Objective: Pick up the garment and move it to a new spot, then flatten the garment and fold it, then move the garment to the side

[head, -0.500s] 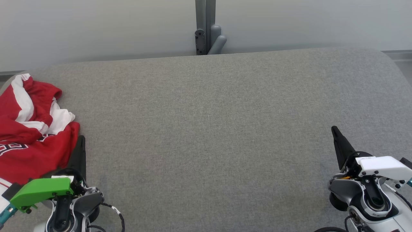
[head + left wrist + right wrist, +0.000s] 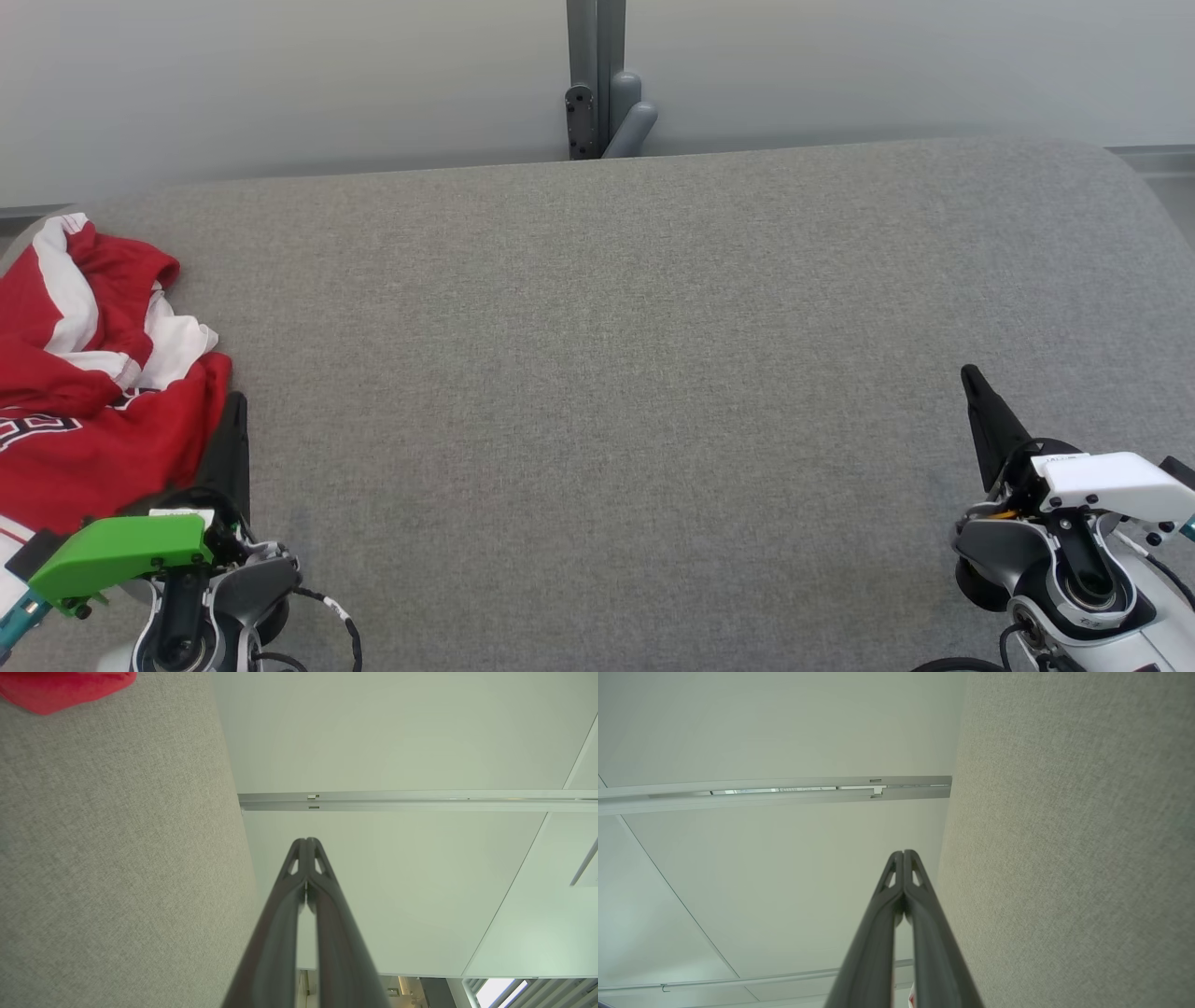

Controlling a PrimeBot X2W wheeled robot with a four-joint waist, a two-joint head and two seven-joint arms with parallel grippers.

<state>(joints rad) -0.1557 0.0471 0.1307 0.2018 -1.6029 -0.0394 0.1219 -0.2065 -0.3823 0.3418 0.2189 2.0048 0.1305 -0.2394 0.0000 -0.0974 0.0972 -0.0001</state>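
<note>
Woven grey tabletop (image 2: 616, 373) bears crumpled red-white garment (image 2: 93, 373)

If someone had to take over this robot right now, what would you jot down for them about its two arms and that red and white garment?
Garment: red and white, crumpled at the left end of the table.
Left end effector: shut, empty, just beside the garment's right edge.
Right end effector: shut, empty, at the table's right side, far from the garment.
Done: nothing yet; the garment is not picked up.
Left: grasp it, move it to a new spot, flatten, fold, set it aside.
</note>
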